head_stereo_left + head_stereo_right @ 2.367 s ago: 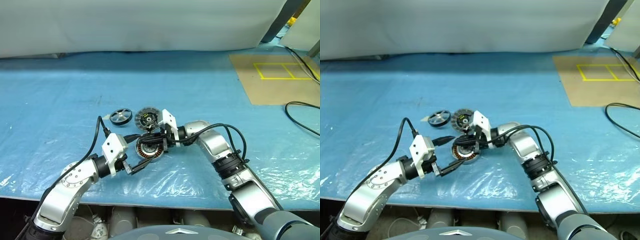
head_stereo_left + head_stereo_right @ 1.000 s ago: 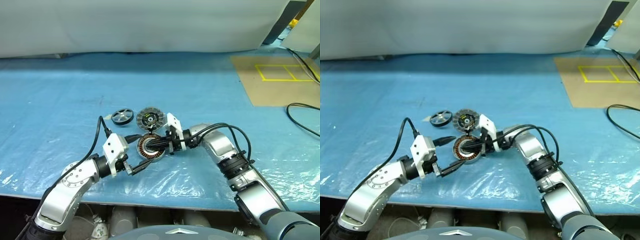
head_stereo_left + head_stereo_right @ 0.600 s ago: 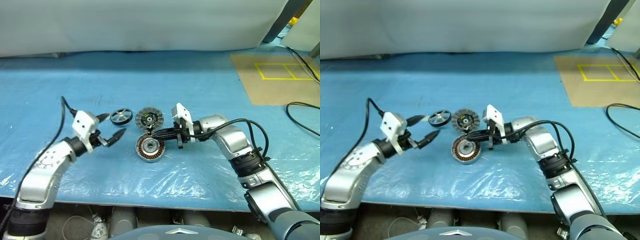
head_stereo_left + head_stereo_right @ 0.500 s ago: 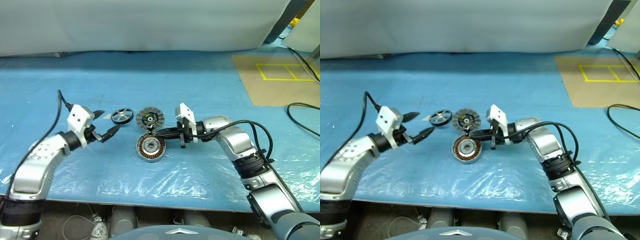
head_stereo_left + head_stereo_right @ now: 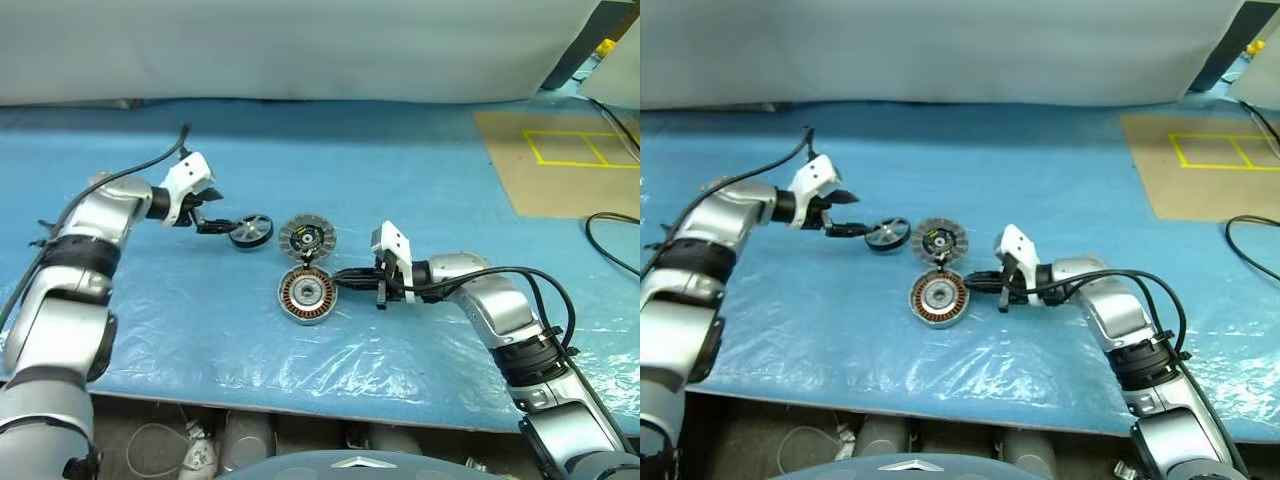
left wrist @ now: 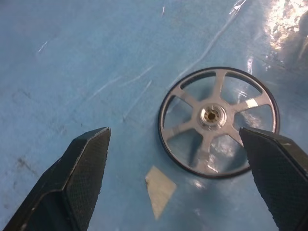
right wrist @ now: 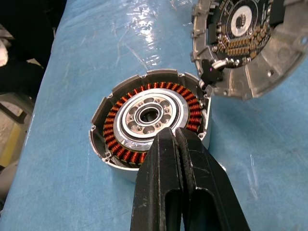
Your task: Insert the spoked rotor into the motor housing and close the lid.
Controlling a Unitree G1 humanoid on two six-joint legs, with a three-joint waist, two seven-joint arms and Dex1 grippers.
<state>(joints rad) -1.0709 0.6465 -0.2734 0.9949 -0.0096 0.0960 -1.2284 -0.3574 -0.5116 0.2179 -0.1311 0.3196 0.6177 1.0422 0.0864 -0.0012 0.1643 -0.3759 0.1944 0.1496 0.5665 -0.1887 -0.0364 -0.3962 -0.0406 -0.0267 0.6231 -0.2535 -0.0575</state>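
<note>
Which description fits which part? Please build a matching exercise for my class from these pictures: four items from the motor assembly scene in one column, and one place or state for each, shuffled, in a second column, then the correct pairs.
Items
1. spoked rotor
2. motor housing
3. lid
4. right gripper

Descriptions
A. shut, tips beside the copper windings
B. lies just beyond the open fingers of the left gripper
C. lies open on the blue sheet, copper windings up, nothing inserted
D. off the housing, just behind it, black centre with a yellow mark

Pairs: 1-B, 2-C, 3-D, 4-A
</note>
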